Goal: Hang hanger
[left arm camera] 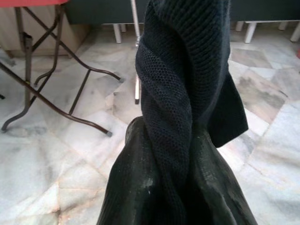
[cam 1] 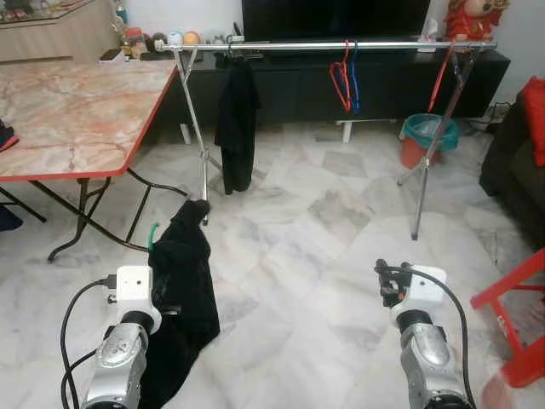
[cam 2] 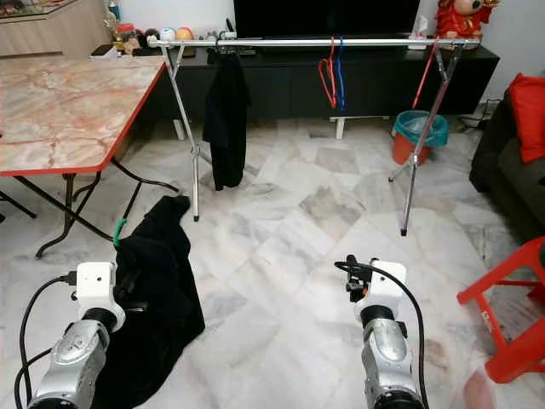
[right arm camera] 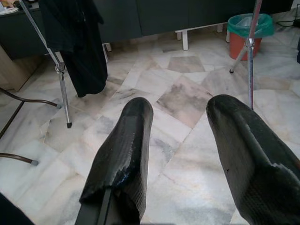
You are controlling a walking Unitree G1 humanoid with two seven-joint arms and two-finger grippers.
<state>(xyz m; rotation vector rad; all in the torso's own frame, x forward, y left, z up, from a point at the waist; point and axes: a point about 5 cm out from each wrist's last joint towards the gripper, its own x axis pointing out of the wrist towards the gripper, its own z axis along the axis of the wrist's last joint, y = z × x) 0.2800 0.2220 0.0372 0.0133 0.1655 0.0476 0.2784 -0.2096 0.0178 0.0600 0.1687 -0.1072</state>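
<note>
A black knit garment (cam 1: 183, 281) hangs in front of my left arm, and a green hanger hook (cam 1: 153, 232) pokes out near its top. In the left wrist view my left gripper (left arm camera: 171, 136) is shut on a twisted fold of this garment (left arm camera: 183, 70). My right gripper (right arm camera: 183, 108) is held well above the floor, open, with nothing between its fingers. Ahead stands a silver clothes rack (cam 1: 341, 44). It carries another black garment (cam 1: 236, 119), a red hanger (cam 1: 341, 81), a blue hanger (cam 1: 354, 81), and one more red hanger (cam 1: 441, 77) at its right end.
A folding table with a marble top and red edge (cam 1: 77, 111) stands on the left. A lined orange bin (cam 1: 428, 136) sits behind the rack's right leg. At the right are a red chair (cam 1: 519, 324) and a dark sofa (cam 1: 515, 170). Marble floor lies between me and the rack.
</note>
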